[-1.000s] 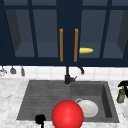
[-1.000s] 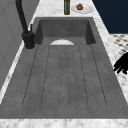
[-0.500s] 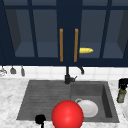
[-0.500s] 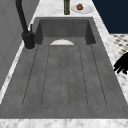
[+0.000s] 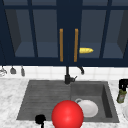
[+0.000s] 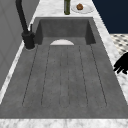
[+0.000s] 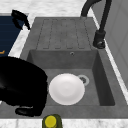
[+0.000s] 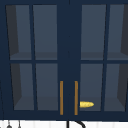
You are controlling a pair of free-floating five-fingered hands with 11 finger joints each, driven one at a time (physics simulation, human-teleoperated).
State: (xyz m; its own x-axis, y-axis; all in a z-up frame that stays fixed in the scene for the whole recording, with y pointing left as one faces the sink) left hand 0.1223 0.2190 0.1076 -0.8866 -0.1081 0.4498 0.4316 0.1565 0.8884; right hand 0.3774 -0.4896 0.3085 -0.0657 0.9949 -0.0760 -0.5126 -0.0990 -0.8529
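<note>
Left hand [image 5: 40, 119] hangs loose-fingered at the sink [image 5: 32, 100] front. Right hand [image 5: 123, 83] crowds the bottle [image 5: 121, 96] right of the basin, fingers unreadable. One nudge could topple it toward the plate [image 5: 88, 108].

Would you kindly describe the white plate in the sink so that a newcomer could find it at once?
Start at the dark grey sink below the navy glass-door cabinet and go to its deep basin on the right, beside the ribbed draining board. The white plate lies flat on the basin floor next to the drain. It is the only pale, round thing inside the sink.
</note>
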